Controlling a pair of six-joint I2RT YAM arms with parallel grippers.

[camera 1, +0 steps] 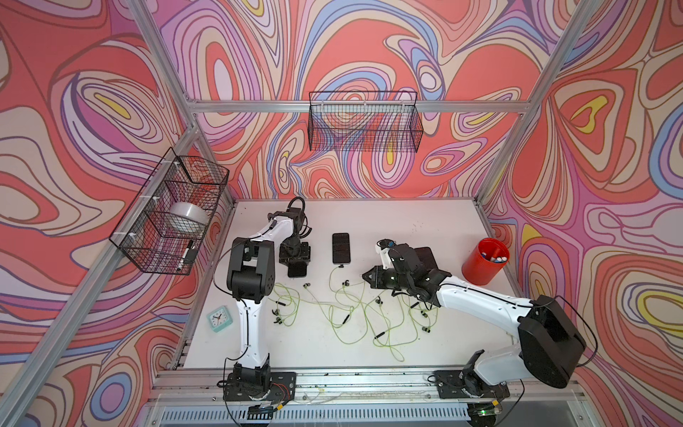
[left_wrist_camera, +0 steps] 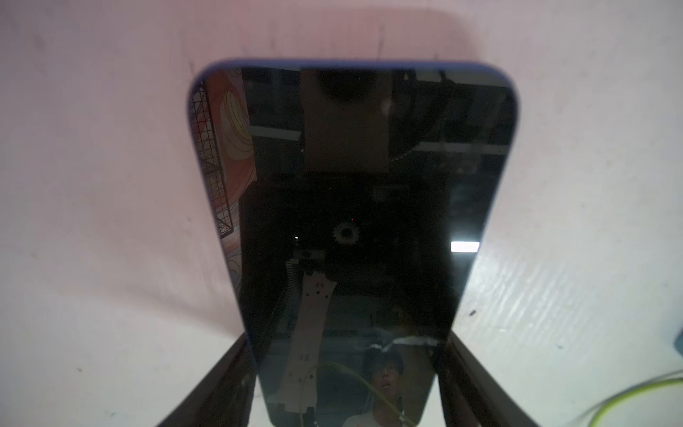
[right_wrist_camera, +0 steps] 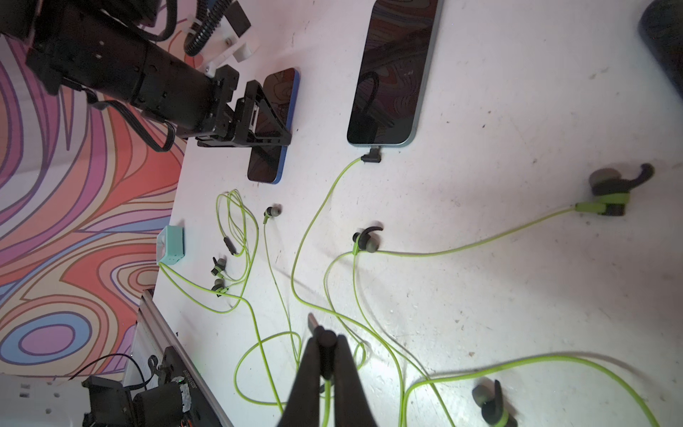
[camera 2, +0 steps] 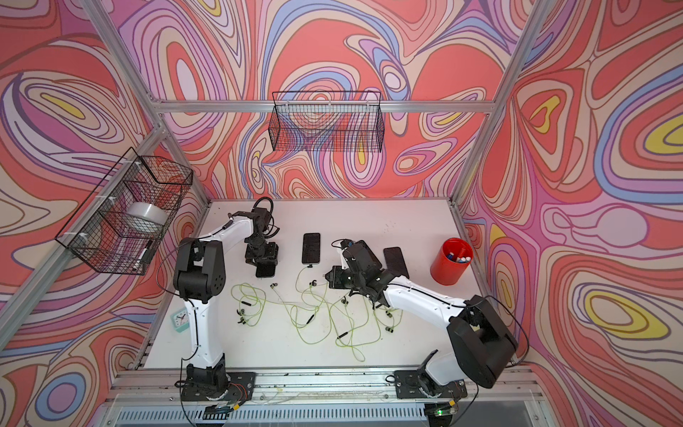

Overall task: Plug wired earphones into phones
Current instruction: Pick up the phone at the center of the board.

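Three phones show. The middle phone (camera 1: 340,247) (right_wrist_camera: 391,74) lies flat with a yellow-green earphone cord plugged into its near end (right_wrist_camera: 370,158). My left gripper (camera 1: 295,260) (left_wrist_camera: 347,344) reaches down over the left phone (left_wrist_camera: 347,207) (right_wrist_camera: 275,122), its fingers (left_wrist_camera: 236,369) pressed against both long edges. A third phone (camera 2: 396,260) lies partly behind my right arm. My right gripper (camera 1: 365,277) (right_wrist_camera: 327,338) is shut on a dark earphone plug (right_wrist_camera: 314,322) whose metal tip sticks out; its cord runs back between the fingers. Tangled wired earphones (camera 1: 332,314) are spread over the white table.
A mint-green clock (camera 1: 219,318) stands at the table's near left. A red cup (camera 1: 484,260) with markers stands at the right edge. Wire baskets hang on the left wall (camera 1: 170,214) and the back wall (camera 1: 364,122). Loose earbuds (right_wrist_camera: 366,240) lie among the cords.
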